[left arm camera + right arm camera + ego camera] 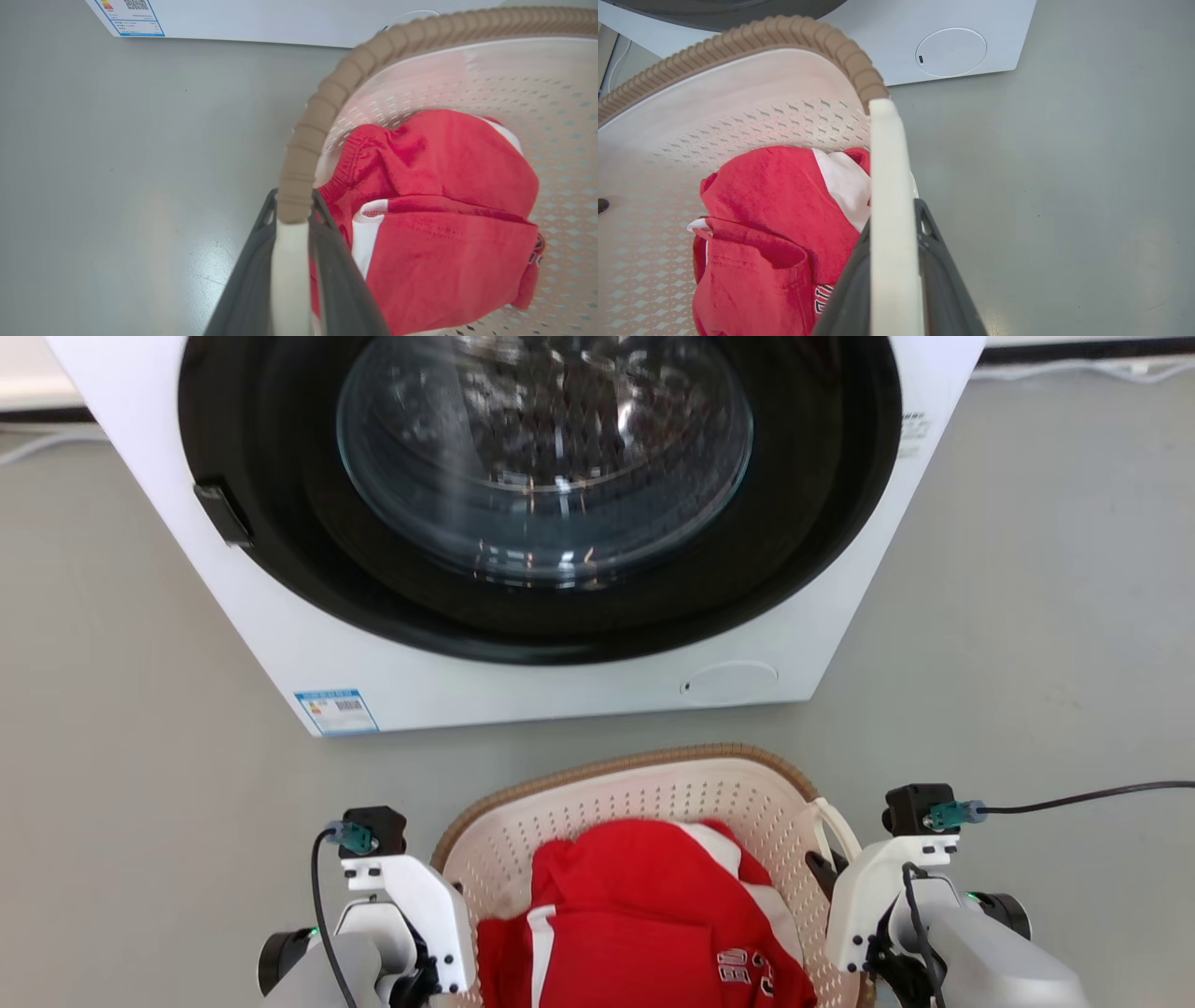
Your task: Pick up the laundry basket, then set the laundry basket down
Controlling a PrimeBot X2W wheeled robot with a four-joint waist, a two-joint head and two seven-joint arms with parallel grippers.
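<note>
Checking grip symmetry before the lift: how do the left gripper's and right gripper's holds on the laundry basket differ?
The left gripper has its fingertips up at the tan rim; the right gripper stops short, the white handle running on past it. The left gripper holds the laundry basket on its left side, the right gripper on its right. Shared: each is shut on a white handle, a finger either side.
</note>
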